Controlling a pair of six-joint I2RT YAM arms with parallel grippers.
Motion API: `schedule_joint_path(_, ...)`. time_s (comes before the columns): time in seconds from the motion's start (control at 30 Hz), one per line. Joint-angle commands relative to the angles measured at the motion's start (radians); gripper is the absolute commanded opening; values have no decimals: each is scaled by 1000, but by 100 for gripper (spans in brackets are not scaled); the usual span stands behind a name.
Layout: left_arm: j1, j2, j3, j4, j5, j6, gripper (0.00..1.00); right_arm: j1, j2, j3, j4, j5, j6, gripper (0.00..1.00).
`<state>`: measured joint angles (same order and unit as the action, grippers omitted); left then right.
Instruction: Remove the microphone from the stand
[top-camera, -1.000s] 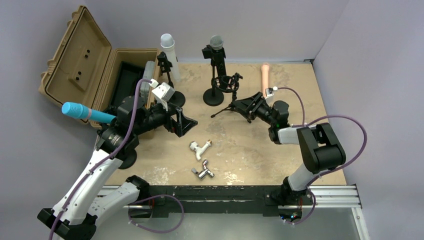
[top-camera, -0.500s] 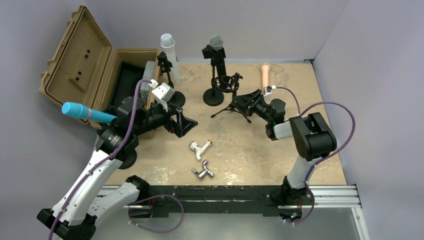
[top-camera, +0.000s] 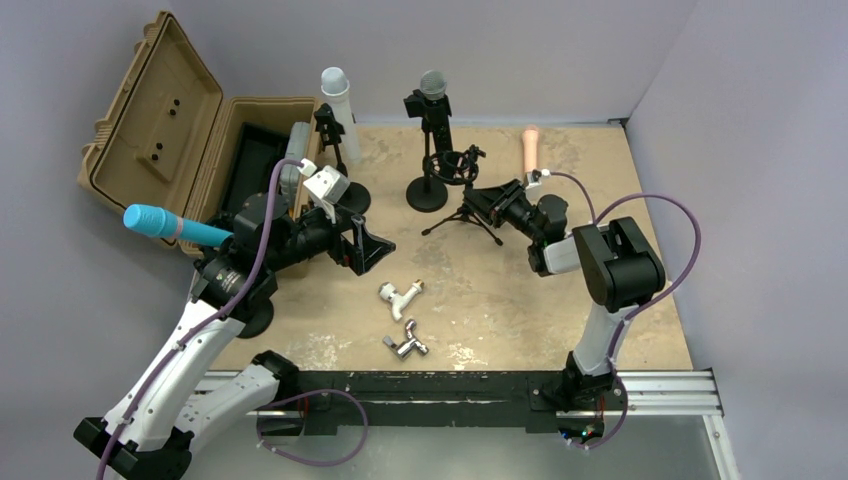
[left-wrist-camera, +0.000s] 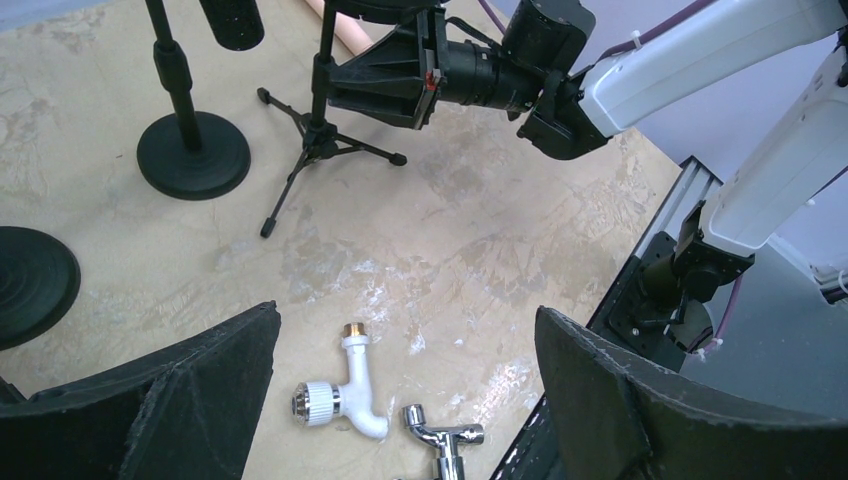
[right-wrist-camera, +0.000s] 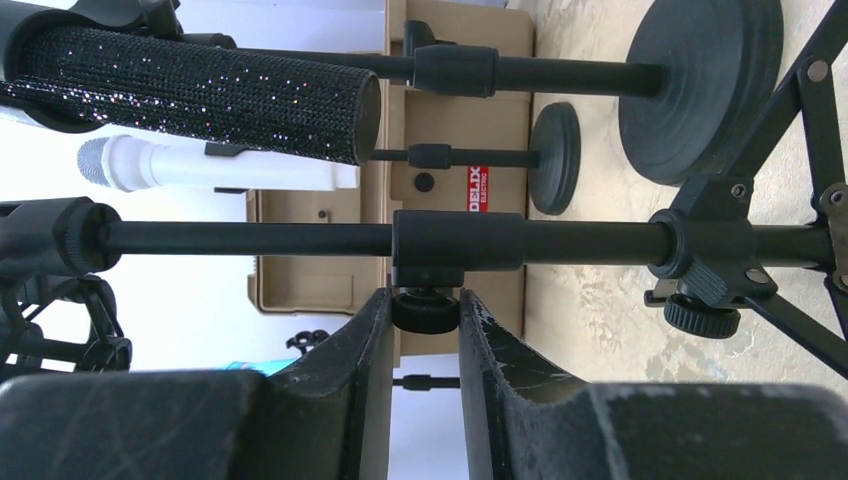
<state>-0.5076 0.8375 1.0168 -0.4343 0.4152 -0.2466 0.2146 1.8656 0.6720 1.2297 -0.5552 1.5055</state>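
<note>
- One tan case (top-camera: 150, 110) lay open at the far left of your table (top-camera: 560, 300)
- You had two arms: the left gripper (top-camera: 372, 248) gaped wide above the table, and the right gripper (right-wrist-camera: 425, 295) pinched narrow on the clamp knob (right-wrist-camera: 425, 312) of the single tripod stand (top-camera: 462, 215)
- Three round-base stands showed, and the middle stand (top-camera: 428, 193) stood just behind the tripod stand
- Four microphones: white microphone (top-camera: 335, 95), blue microphone (top-camera: 170, 225), pink microphone (top-camera: 530, 148), and the black glitter microphone (top-camera: 432, 90) upright in the middle stand's clip
- Two fittings lay between your arms: white fitting (left-wrist-camera: 345, 395), chrome fitting (left-wrist-camera: 445, 440)
</note>
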Motion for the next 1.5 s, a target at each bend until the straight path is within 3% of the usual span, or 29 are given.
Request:
schedule_joint_path(0.0, -6, -12, 40, 27, 7, 15, 95, -3, -24, 42, -59, 52, -74, 0)
schedule_joint_path(0.23, -6, -13, 42, 27, 8, 12, 95, -2, -136, 129, -609, 195, -565, 0)
schedule_joint_path(0.43, -7, -12, 43, 28, 17, 9, 95, 22, -189, 175, -861, 331, -873, 0)
schedule_joint_path(0.53, -8, -6, 43, 26, 14, 7, 95, 107, -231, 214, -982, 503, -964, 0)
schedule_joint_path(0.7, -8, 7, 43, 25, 13, 4, 95, 255, -319, 242, -1104, 791, -975, 0)
schedule_joint_path(0.93, -7, 10, 43, 20, -2, 9, 95, 391, -396, 239, -1182, 1007, -932, 0)
schedule_joint_path(1.27, -8, 22, 42, 20, -1, 7, 95, 405, -464, 322, -1246, 939, -927, 0)
schedule_joint_path(1.47, -8, 20, 44, 19, -4, 10, 95, 402, -477, 353, -1273, 824, -925, 0)
